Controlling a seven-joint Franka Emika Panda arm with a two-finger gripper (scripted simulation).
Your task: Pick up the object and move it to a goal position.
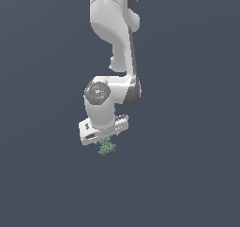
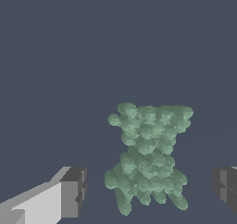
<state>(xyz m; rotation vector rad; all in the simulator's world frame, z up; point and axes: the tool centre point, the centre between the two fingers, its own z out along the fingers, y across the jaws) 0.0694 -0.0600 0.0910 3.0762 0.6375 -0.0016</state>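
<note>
In the exterior view you see the white arm [image 1: 115, 38] descending from the top of the frame, its wrist bent so that the gripper [image 1: 104, 138] points down over a plain dark blue-grey surface [image 1: 42, 174]. Directly beneath the gripper body lies the object [image 1: 107, 147], a small muted-green bumpy cluster, much smaller than the hand above it. From this angle the fingers are hidden behind the gripper body, so you cannot judge here how far apart they stand, nor whether they touch the cluster. The wrist view supplies what the exterior view withholds: you look along the gripper [image 2: 150, 190] and see one dark-padded fingertip [image 2: 74, 191] on a pale grey finger at one side and the other dark pad [image 2: 226, 187] at the opposite edge, with a wide gap between them. The jaws are therefore spread open and grip nothing. The object [image 2: 148, 156] sits in that gap, nearer the middle than either pad, with bare surface visible on both sides of it, so neither pad touches it. Here you can also read its shape: two lobes of tiny balls joined by a narrower waist, with short prongs along one edge. The exterior view, in turn, gives you the arm's overall pose, which the wrist view cannot show.
</note>
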